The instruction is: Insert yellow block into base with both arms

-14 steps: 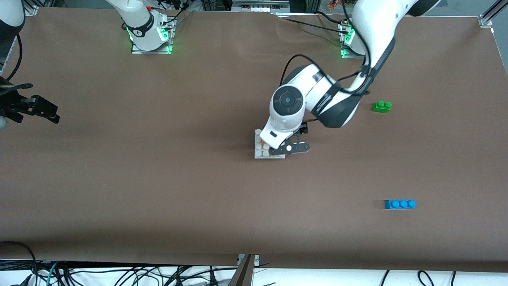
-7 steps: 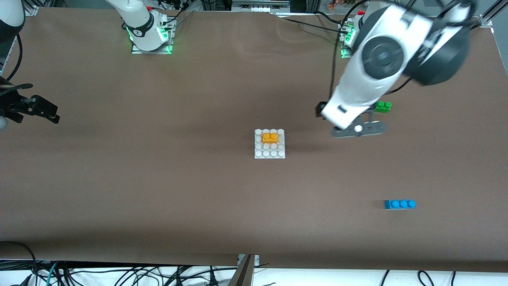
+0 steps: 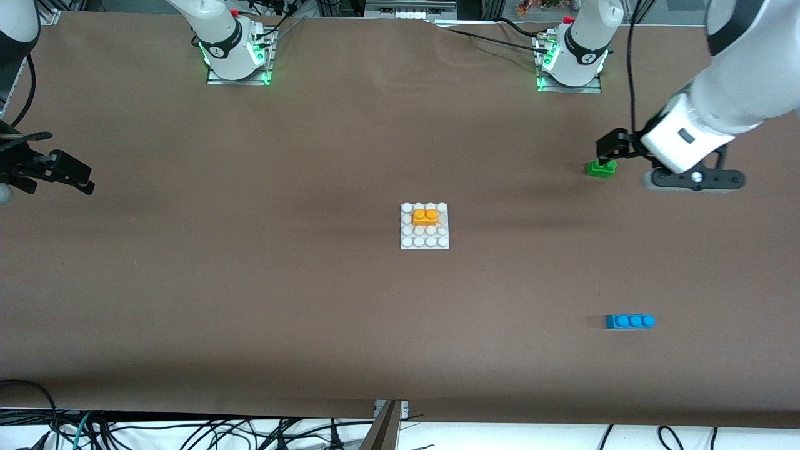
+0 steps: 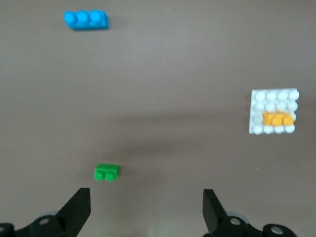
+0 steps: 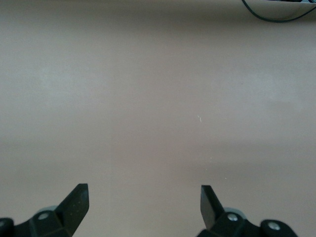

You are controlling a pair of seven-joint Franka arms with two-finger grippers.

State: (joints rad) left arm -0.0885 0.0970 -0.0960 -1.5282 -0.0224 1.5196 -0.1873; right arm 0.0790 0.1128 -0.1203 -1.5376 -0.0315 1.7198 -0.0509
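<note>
The yellow block [image 3: 425, 217] sits pressed on the white studded base [image 3: 425, 241] in the middle of the table, in the base's second row from the arms' bases. The left wrist view also shows the yellow block [image 4: 277, 119] on the base [image 4: 274, 96]. My left gripper [image 3: 611, 149] hangs open and holds nothing, up in the air over the green brick, well away from the base. Its fingers [image 4: 79, 207] stand wide apart in the left wrist view. My right gripper [image 3: 65, 174] waits open over the right arm's end of the table, with only bare table under it [image 5: 143, 205].
A green two-stud brick [image 3: 601, 167] lies toward the left arm's end of the table. A blue three-stud brick [image 3: 630, 321] lies nearer to the front camera at that same end. Cables hang along the table's front edge [image 3: 387, 412].
The left arm has lifted off the base and swung toward its own end of the table, leaving the yellow block seated on the base. The right arm has not moved.
</note>
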